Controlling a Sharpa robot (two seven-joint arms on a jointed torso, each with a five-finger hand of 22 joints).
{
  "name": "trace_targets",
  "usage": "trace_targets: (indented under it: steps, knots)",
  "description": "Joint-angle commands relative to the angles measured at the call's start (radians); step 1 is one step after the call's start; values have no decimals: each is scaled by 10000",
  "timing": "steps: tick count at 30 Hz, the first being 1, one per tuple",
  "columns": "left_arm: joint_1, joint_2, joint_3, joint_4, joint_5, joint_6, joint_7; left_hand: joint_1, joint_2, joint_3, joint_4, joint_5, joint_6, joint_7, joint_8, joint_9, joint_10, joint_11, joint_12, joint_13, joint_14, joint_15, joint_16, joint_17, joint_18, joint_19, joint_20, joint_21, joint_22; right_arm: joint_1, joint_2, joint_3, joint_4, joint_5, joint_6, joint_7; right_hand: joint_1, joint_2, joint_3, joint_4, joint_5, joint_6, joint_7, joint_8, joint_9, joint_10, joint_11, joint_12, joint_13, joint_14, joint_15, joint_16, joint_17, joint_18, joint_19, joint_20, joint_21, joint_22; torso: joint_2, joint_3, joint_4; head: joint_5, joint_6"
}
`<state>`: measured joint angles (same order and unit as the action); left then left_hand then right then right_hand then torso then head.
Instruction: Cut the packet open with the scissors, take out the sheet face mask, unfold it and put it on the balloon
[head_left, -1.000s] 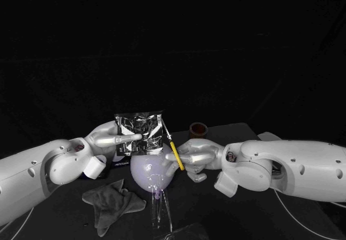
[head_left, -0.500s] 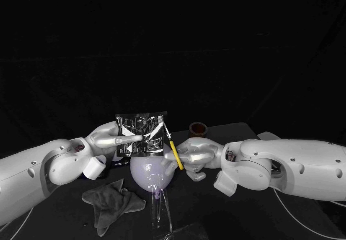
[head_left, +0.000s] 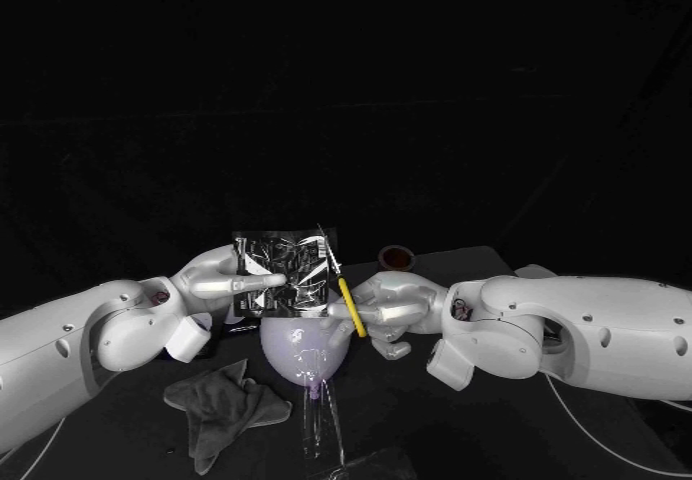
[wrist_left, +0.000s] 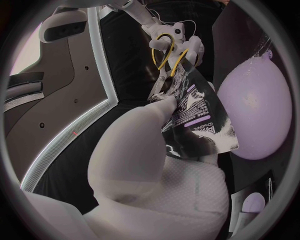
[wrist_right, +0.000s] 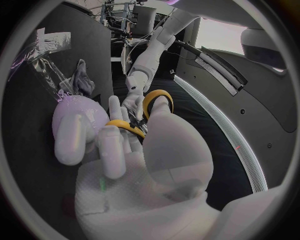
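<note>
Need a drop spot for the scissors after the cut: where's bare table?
Bare table right of the cup, and near side right of the balloon. Crowded: cloth left of it; left hand, packet, scissors, right hand above it.

Crumpled grey cloth (head_left: 219, 402), brown cup (head_left: 397, 257)

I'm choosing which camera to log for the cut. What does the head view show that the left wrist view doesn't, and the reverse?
Head, not wrist: the grey cloth on the table. Wrist, not head: the packet's printed lettering and the scissors' yellow loops seen as rings. Both: the left hand holding the packet, the right hand holding the scissors, and the balloon.
</note>
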<state>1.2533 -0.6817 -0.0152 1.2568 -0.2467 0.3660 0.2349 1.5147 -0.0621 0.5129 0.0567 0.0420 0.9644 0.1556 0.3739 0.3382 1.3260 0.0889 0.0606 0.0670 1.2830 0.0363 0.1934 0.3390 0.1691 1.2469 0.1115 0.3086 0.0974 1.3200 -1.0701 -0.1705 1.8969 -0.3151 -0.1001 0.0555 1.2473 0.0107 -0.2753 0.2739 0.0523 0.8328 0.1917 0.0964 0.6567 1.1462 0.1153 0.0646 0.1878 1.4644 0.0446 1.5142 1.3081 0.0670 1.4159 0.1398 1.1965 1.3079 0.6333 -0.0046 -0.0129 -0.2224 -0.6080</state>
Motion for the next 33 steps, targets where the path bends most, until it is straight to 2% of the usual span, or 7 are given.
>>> trace_targets:
  steps: [1, 19, 23, 25, 28, 31, 33]
  knots:
    - [17, 24, 10, 36, -125, 245, 5, -3, 99, 0, -59, 59, 13, 34, 49, 1373, 90, -26, 53, 10, 18, -68, -4, 11, 107, 46, -33, 35, 2, 23, 17, 24, 27, -151, 54, 235, 45, 81, -63, -17, -42, 36, -3, 63, 8, 71, 28, -8, -12, 768, -79, 44, 1172, 128, -2, -37, -26, 1146, -1, -3, -3, 3, -9]
    - [18, 10, 9, 87, -343, 323, -41, -4, 96, -2, -63, 59, 15, 33, 50, 1378, 93, -28, 54, 11, 20, -70, -3, 15, 108, 49, -35, 38, 3, 93, 131, 60, -226, 29, -415, 454, 726, 918, -199, -228, -47, 1456, -543, 841, 275, 1908, -533, 704, 116, 847, -478, 199, 1506, 12, 278, -325, 643, 1393, 1, -8, -5, -16, -13]
    - [18, 5, 9, 89, -298, 314, -38, -4, 96, -2, -63, 59, 15, 33, 50, 1378, 93, -28, 54, 11, 20, -70, -3, 15, 108, 49, -35, 38, 3, 94, 157, 60, -290, 55, -675, 438, 1219, 1526, -62, -416, -36, 2829, -1459, 2045, 1171, 3649, -1306, 2223, 1122, 862, -1202, 219, 1555, -53, 408, -913, 960, 1530, -7, -6, -1, -32, -25]
    - [18, 3, 9, 86, -262, 304, -32, -4, 96, -2, -63, 59, 15, 33, 50, 1378, 93, -28, 54, 11, 20, -70, -3, 15, 108, 49, -35, 38, 3, 95, 156, 60, -321, 23, -760, 405, 1386, 1745, -178, -526, -128, 2900, -1975, 3570, 2921, 3876, -1898, 9678, 7781, 875, -1775, 223, 1581, -112, 491, -1477, 1148, 1617, -7, -8, -1, -32, -22]
    - [18, -5, 9, 80, -208, 275, -22, -12, 96, -4, -66, 59, 17, 30, 52, 1389, 96, -30, 52, 11, 22, -72, -3, 23, 108, 51, -36, 41, 4, 95, 147, 60, -352, -49, -853, 381, 1368, 2309, -133, -413, -29, 2771, -2152, 4517, 4033, 3874, -1986, 11542, 9880, 948, -1803, 352, 1956, -175, 637, -1587, 1506, 1770, -5, -12, 0, -37, -12]
    - [18, -16, 9, 68, -114, 221, -4, -12, 96, -4, -66, 59, 17, 30, 52, 1389, 96, -30, 52, 11, 22, -72, -3, 23, 108, 51, -36, 41, 4, 95, 120, 60, -372, -90, -957, 389, 1540, 2740, -185, -521, -25, 3192, -2310, 6873, 5900, 3727, -2134, 11976, 10447, 956, -1912, 374, 2018, -198, 667, -1691, 1603, 1827, -5, -10, -5, -37, -9]
    - [18, -27, 8, 56, -44, 171, 8, -13, 97, -3, -67, 59, 17, 30, 52, 1392, 95, -30, 51, 10, 21, -72, -4, 25, 108, 50, -37, 41, 4, 95, 93, 59, -404, -93, -1054, 412, 1564, 2788, -193, -527, -27, 3147, -2314, 7023, 6092, 3694, -2160, 12005, 10511, 955, -1922, 371, 2011, -203, 671, -1704, 1617, 1838, -4, -11, -6, -40, -4]
